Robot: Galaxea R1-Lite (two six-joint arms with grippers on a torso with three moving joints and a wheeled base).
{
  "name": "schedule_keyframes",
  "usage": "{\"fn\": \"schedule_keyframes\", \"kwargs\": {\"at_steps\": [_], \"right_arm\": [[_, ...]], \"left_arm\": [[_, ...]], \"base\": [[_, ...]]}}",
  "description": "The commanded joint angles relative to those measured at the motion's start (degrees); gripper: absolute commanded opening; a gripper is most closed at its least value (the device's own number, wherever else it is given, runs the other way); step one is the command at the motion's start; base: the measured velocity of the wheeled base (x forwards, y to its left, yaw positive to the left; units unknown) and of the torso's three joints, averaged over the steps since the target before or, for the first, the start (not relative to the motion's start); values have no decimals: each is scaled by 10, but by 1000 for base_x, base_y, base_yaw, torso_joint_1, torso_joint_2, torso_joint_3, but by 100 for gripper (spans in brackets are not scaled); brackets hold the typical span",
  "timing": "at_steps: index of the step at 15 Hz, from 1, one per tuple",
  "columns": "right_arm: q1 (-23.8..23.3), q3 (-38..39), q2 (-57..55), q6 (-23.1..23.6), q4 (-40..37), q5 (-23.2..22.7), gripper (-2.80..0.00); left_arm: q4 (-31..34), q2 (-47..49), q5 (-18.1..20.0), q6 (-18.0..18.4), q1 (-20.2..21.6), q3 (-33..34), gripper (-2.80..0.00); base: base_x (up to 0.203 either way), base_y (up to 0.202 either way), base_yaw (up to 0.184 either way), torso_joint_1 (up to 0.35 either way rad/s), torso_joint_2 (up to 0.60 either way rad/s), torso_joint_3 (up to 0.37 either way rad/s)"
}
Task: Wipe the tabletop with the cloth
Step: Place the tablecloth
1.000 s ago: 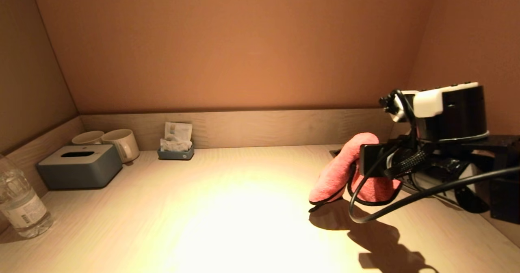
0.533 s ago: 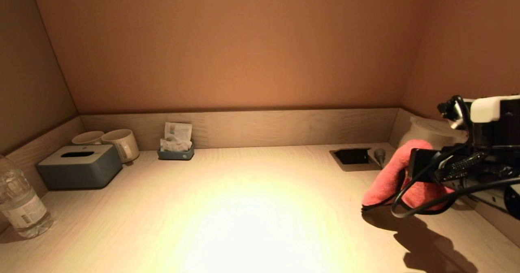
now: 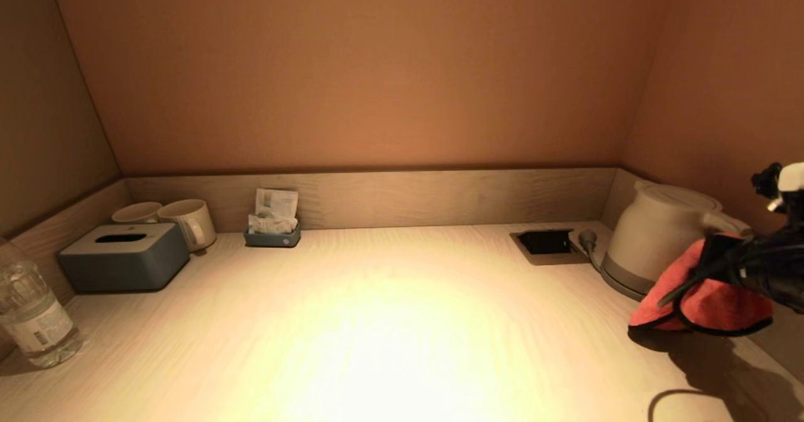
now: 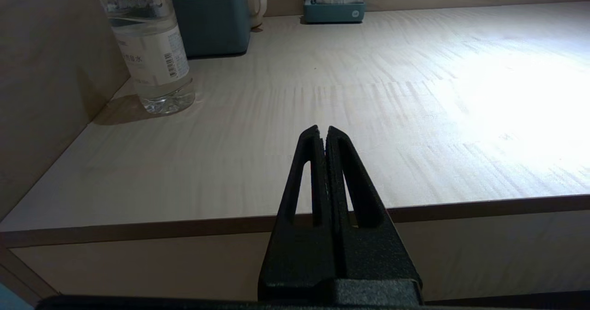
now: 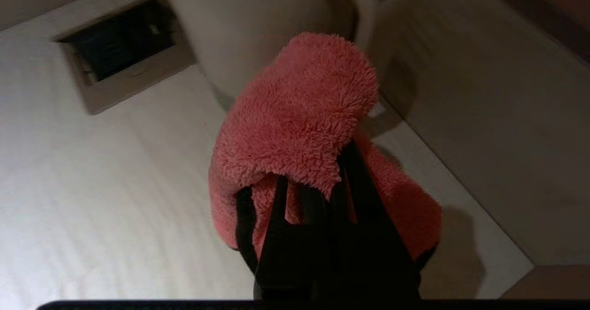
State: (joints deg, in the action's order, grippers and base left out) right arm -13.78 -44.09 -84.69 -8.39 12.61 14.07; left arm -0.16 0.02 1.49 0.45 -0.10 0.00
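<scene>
Over the last second the right gripper had swept from near the middle of the tabletop out to its right-hand end, carrying the pink cloth with it. That sweep uncovered the recessed socket box and the white kettle, which had been hidden behind the arm. I judged this to be the end of one wiping stroke: the cloth had run out of room, and the next pass would need to head back toward the centre.

The right gripper's fingers were clamped on the cloth, which was bunched and folded over them. The kettle stood just beyond the fingertips, close enough that I could not tell whether cloth and kettle touched, and the socket box lay farther out to one side. The fold's rounded crown pointed ahead of the fingers, toward the kettle; its long axis ran roughly along the fingers, with the loose edges trailing back beside them.

The left gripper was parked just off the front edge of the tabletop, fingers pressed together on nothing.
</scene>
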Motion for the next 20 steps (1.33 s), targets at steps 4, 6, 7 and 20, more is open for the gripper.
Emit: {"fn": "schedule_keyframes", "kwargs": {"at_steps": [4, 6, 7, 20], "right_arm": [[-45, 1, -80, 4, 60, -38, -280], [-45, 1, -79, 4, 61, -38, -280], [-45, 1, -76, 3, 61, -38, -280], [-40, 15, -70, 6, 62, -40, 0]], "left_arm": [[0, 1, 0, 0, 1, 0, -280], [0, 1, 0, 0, 0, 0, -280], [0, 1, 0, 0, 1, 0, -280], [0, 0, 0, 0, 0, 0, -280]], "base": [[0, 0, 0, 0, 0, 0], [0, 0, 0, 0, 0, 0], [0, 0, 0, 0, 0, 0], [0, 0, 0, 0, 0, 0]]}}
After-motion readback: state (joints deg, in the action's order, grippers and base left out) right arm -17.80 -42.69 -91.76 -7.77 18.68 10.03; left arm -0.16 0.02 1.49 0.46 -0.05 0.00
